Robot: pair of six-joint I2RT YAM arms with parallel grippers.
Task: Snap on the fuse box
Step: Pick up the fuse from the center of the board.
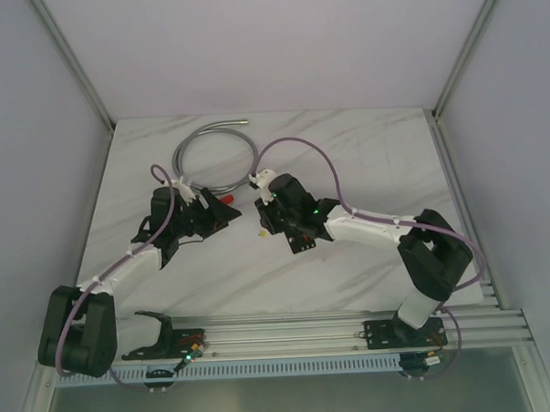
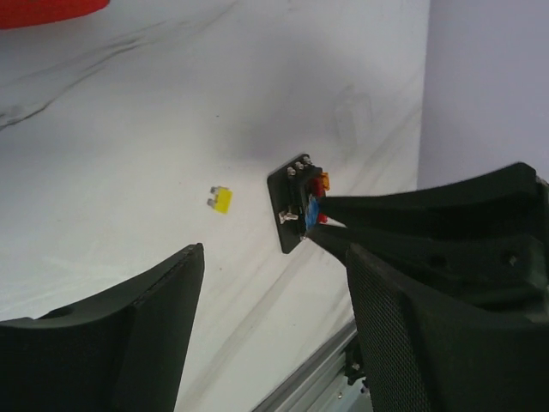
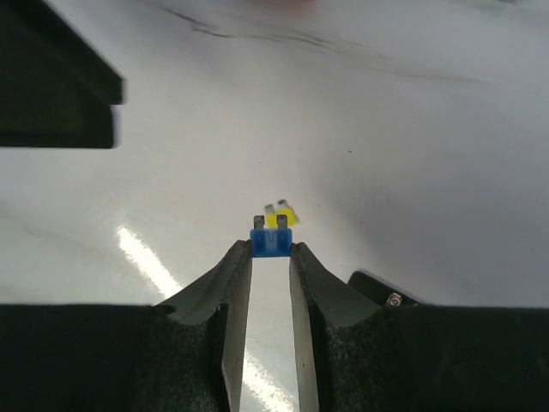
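Fuse box [image 2: 294, 206] — beyond left fingers [image 2: 129, 326], spread wide | right fingers [image 3: 236, 287] pinch blue fuse [image 3: 270, 243] in the air

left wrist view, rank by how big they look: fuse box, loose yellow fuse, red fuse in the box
1. fuse box, clearly largest.
2. yellow fuse and red fuse look nearly alike. The red one shows only its top, so I leave them unranked.

Finds grey coiled flexible metal hose [image 1: 214, 156] at far side of white marbled tabletop [image 1: 374, 165]. Finds left gripper [image 1: 227, 215] and right gripper [image 1: 262, 223] near each other at table centre, gap between. Notes small red object [image 1: 227, 198] just beside left gripper, identity unclear. Notes silver aluminium rail [image 1: 290, 333] along near edge.
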